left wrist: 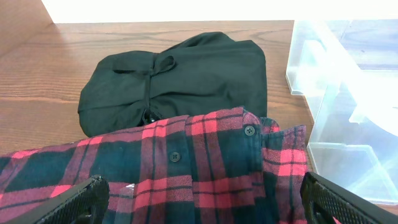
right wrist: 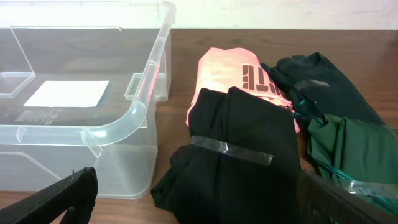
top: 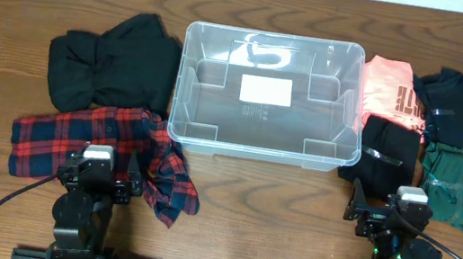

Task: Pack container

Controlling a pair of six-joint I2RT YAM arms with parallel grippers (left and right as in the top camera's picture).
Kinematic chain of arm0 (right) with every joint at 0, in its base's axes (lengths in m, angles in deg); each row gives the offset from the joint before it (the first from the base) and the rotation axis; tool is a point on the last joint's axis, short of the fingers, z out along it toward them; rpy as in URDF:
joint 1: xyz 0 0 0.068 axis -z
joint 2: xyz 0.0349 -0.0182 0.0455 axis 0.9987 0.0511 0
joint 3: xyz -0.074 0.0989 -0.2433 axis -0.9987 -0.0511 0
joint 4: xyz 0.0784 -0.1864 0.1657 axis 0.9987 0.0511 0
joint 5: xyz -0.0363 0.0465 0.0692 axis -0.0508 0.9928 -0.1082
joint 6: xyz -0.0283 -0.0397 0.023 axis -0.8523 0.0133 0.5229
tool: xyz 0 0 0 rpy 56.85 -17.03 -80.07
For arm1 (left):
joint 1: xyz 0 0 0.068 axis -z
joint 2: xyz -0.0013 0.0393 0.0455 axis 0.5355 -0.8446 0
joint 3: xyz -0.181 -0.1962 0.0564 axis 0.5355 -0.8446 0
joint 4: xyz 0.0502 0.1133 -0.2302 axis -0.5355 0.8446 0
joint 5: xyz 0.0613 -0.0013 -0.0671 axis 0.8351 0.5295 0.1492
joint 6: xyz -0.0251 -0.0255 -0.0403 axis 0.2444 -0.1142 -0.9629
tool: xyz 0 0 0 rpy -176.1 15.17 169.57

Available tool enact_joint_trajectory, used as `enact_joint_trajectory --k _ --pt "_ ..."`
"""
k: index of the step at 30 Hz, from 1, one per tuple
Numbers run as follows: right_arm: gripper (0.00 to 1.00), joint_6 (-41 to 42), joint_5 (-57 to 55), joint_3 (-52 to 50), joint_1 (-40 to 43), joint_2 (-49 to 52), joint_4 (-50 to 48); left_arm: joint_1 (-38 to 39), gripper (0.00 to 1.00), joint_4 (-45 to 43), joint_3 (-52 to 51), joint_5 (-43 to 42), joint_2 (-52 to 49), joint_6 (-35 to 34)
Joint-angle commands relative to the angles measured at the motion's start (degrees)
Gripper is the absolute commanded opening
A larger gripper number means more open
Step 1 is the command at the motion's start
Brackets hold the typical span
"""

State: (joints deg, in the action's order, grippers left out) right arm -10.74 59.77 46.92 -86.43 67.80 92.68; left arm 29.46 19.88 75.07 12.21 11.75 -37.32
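Note:
The clear plastic container (top: 268, 94) stands at the table's middle with a white label on its base and nothing else inside. It also shows in the left wrist view (left wrist: 348, 106) and the right wrist view (right wrist: 93, 93). A red plaid shirt (top: 111, 144) lies to its left, below a black garment (top: 114, 63). To its right lie a pink shirt (top: 387, 88), a black taped bundle (top: 385, 151), a dark bundle (top: 448, 105) and a green bundle (top: 451, 183). My left gripper (left wrist: 202, 202) is open over the plaid shirt (left wrist: 186, 168). My right gripper (right wrist: 202, 199) is open over the black taped bundle (right wrist: 242, 155).
The wooden table (top: 11, 17) runs past the clothes on both sides. Both arm bases stand at the front edge with cables trailing beside them.

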Motion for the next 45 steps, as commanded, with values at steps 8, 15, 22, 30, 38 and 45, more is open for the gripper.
enact_joint_trajectory --k 8,15,22,30,38,45 --pt "0.99 -0.85 0.04 -0.13 0.46 -0.35 0.02 -0.28 0.98 -0.13 -1.31 0.46 0.39 0.96" --pt "0.99 -0.87 0.04 -0.13 0.46 -0.35 0.02 -0.28 0.98 -0.13 -1.31 0.46 0.39 0.96" --pt "0.99 -0.85 0.04 -0.13 0.46 -0.33 0.02 -0.28 0.98 -0.13 -1.31 0.46 0.39 0.94" --pt "0.99 -0.85 0.04 -0.13 0.46 -0.35 0.02 -0.28 0.98 -0.13 -1.31 0.46 0.39 0.96" --pt "0.99 0.63 1.38 -0.13 0.46 -0.35 -1.36 -0.28 0.98 -0.13 -1.31 0.46 0.39 0.96" --pt "0.99 6.25 10.99 -0.13 0.46 -0.35 -1.07 -0.28 0.98 -0.13 -1.31 0.46 0.39 0.96"
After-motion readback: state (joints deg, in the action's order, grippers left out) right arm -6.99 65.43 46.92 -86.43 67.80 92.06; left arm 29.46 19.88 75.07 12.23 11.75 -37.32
